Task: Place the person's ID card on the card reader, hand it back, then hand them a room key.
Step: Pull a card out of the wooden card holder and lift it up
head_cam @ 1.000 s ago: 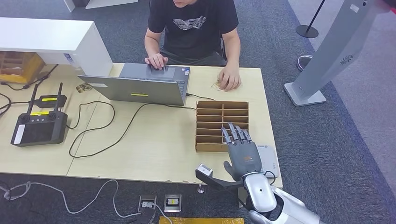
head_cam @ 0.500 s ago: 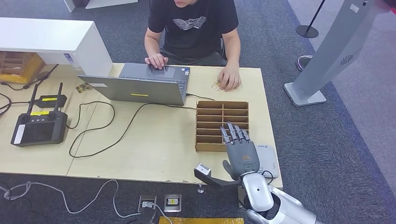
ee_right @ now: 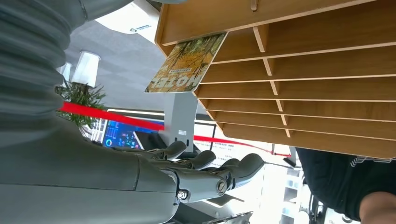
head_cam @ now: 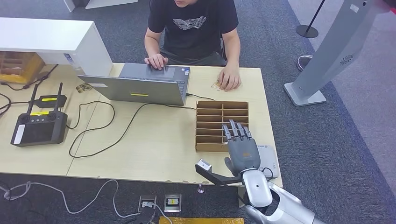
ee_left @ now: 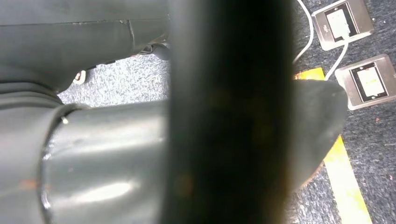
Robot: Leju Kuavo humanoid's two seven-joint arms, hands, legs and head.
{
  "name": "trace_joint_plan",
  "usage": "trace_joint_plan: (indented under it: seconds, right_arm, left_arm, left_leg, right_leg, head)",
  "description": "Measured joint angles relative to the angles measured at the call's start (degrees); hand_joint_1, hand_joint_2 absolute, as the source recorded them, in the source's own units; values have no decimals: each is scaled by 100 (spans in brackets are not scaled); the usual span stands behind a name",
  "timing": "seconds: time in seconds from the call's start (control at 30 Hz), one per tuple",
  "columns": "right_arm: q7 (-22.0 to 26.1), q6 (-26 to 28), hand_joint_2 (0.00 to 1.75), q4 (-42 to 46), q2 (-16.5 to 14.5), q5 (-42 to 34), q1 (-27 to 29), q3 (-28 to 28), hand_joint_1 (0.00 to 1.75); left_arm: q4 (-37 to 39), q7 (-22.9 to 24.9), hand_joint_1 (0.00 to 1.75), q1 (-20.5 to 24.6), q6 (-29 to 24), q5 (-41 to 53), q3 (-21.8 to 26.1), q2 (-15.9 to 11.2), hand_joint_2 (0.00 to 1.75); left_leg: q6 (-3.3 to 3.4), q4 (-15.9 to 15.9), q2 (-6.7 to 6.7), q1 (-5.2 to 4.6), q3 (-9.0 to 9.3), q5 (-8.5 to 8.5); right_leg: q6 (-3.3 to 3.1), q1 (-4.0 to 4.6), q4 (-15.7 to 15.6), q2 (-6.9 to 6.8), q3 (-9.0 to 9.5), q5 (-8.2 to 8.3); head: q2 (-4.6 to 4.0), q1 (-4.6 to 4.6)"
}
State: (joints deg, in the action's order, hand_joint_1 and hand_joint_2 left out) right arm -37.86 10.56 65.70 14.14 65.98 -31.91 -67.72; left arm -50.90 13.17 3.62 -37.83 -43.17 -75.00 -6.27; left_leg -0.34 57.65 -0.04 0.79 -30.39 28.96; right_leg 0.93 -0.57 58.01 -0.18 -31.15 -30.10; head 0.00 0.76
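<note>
Room key (ee_right: 187, 63) — a card printed with an autumn scene and the word "HOTEL" — sticks out of a near slot in the wooden card rack (head_cam: 222, 126). Right hand (head_cam: 242, 150) has crept fwd over the past sec, fingers straight and apart, holding nothing, tips over the rack's near rows — prob. the reach for the key. White card reader (head_cam: 267, 158) sits just beside the hand. Person (head_cam: 194, 28) across the table types on the laptop (head_cam: 140, 86). Left hand: can't tell.
</note>
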Motion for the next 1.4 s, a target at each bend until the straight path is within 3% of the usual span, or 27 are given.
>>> trace_joint_plan:
  seconds: [0.97,1.4]
  right_arm:
    - [0,-545,175,-169,-100,603,303,686,0]
    - [0,-999,175,-83,-100,769,436,953,0]
  left_arm:
    - [-3,214,0,87,0,545,-88,-11,0]
    - [-231,802,0,56,36,1250,-77,-148,0]
  left_leg:
    - [0,0,0,0,0,0]
    - [0,0,0,0,0,0]
  right_leg:
    - [0,0,0,0,0,0]
    - [0,0,0,0,0,0]
  head:
    - [0,0]
    - [0,-1]
